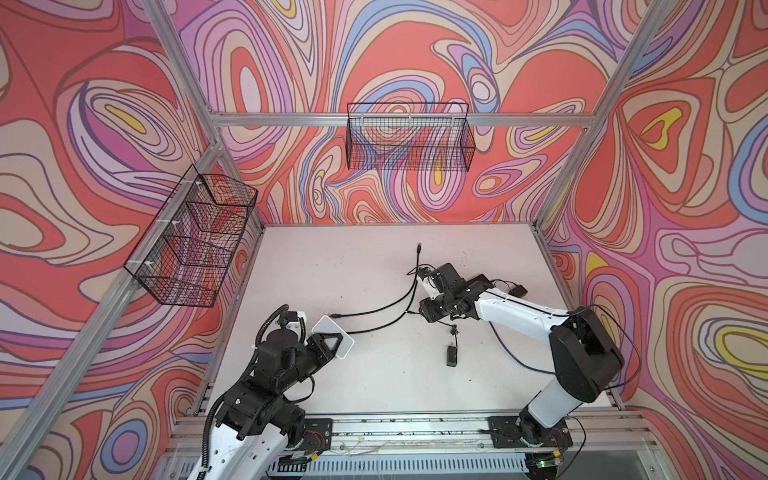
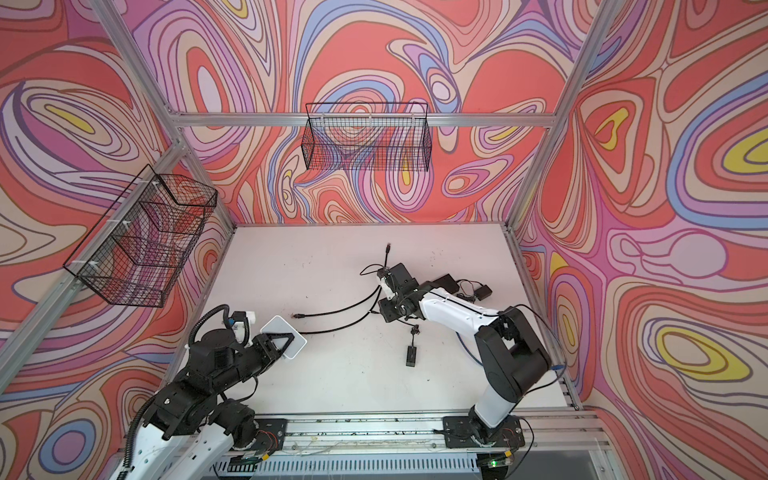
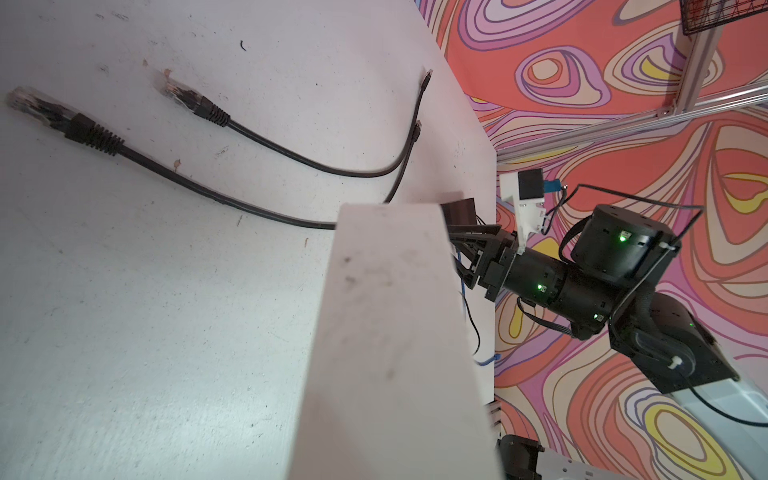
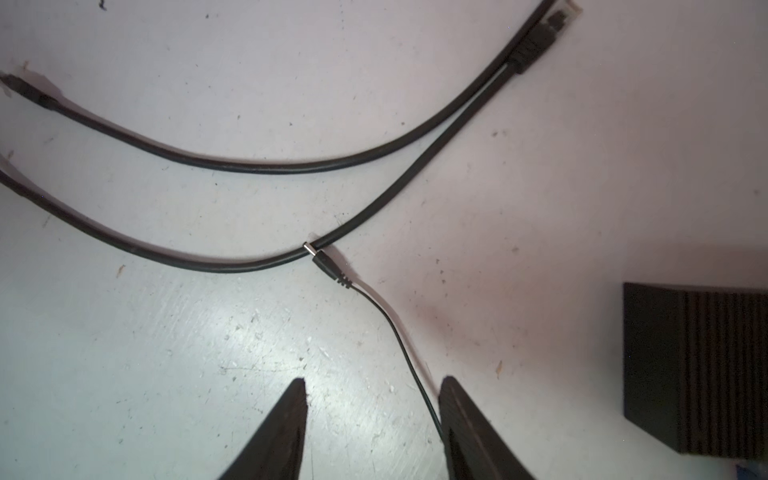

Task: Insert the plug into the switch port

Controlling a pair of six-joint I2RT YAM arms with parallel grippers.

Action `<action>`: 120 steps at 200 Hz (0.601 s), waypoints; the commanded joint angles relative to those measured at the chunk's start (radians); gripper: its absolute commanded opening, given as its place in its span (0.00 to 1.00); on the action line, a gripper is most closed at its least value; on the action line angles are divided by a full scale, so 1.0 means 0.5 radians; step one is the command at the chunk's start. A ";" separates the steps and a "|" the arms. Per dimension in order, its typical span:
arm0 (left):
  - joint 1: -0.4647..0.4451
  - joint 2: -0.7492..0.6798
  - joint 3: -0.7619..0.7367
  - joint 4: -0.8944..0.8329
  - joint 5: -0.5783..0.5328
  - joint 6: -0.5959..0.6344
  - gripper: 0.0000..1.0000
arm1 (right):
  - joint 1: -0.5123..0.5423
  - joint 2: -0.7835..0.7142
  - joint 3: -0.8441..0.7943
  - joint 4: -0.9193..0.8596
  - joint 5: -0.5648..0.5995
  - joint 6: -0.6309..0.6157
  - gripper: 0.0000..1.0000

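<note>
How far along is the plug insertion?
Done: left gripper is clamped on the white switch. In hand: right gripper hangs open over the thin cable, its small plug just ahead, ungrasped. Left: grasp, align, insert. Both Ethernet plugs lie loose on the table.

Swirling walls [image 1: 415, 50] of red, pink, lilac and blue enclose a pale, scuffed worktop [image 1: 374, 395]. A silver metal frame [image 1: 270, 119] braces them. A black wire basket [image 1: 409, 137] hangs at twelve o'clock, a divided basket [image 1: 191, 237] at nine o'clock. The light is even.
</note>
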 commanded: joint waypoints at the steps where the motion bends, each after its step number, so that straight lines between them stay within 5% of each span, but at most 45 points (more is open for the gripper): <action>1: 0.014 -0.029 0.016 -0.012 -0.012 0.033 0.18 | 0.014 0.126 0.102 -0.177 -0.008 -0.265 0.51; 120: 0.014 -0.038 0.019 -0.024 -0.005 0.031 0.18 | 0.050 0.527 0.407 -0.248 0.028 -0.534 0.47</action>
